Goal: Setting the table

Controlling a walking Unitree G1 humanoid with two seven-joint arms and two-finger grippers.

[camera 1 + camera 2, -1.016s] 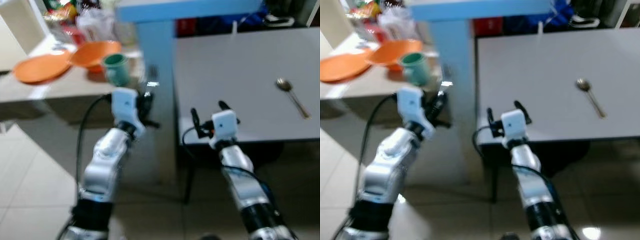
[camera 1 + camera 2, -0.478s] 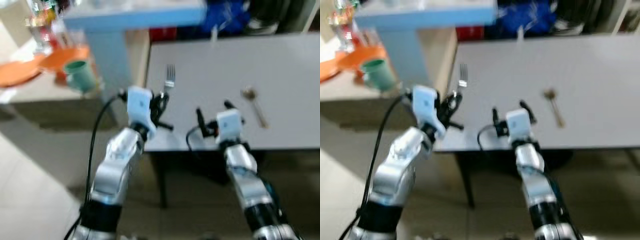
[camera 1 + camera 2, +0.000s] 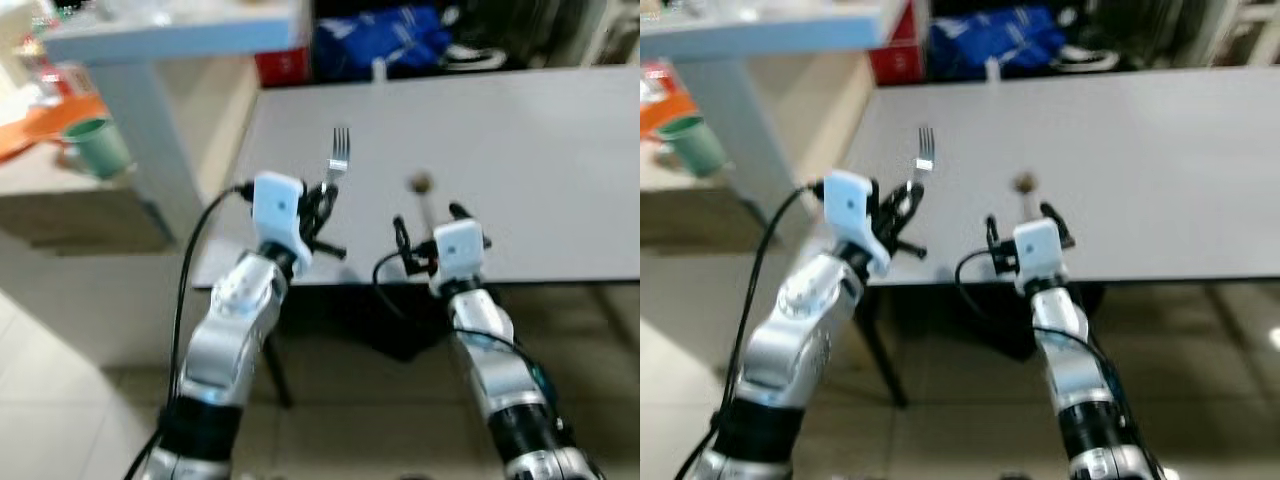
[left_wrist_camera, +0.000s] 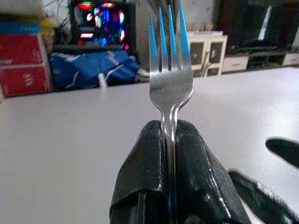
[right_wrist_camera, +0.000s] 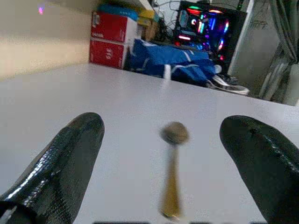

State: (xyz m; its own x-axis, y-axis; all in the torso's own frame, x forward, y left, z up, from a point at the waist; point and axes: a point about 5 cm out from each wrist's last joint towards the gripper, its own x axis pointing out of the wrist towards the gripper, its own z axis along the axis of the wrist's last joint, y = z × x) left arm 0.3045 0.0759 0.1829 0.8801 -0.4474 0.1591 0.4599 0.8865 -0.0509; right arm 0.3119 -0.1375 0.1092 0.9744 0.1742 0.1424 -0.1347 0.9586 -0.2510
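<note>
Left eye view has both our silver arms raised and reaching forward to the near edge of the grey table (image 3: 560,150). Our left gripper (image 3: 322,205) sits at the table's near left corner, its two black fingers (image 4: 154,168) pressed tight together on the handle of a fork (image 3: 339,152). Our right gripper (image 3: 428,218) is held just above the near edge, its two fingers spread wide apart with nothing between them.

We count one fork and one spoon (image 3: 423,197). The fork slants forward in our left gripper, four tines pointing away from us and somewhat up, over the table's left part. The spoon lies flat on the table straight ahead of our right gripper, between the lines of its open fingers. Its long axis runs toward and away from us, bowl at the far end and handle end nearest the gripper, and it looks blurred.

Off to our left, on a separate lower counter (image 3: 60,175), stands one green cup (image 3: 97,146) with something orange just behind it. Beyond the table's far edge lies a blue bag (image 3: 375,38).
</note>
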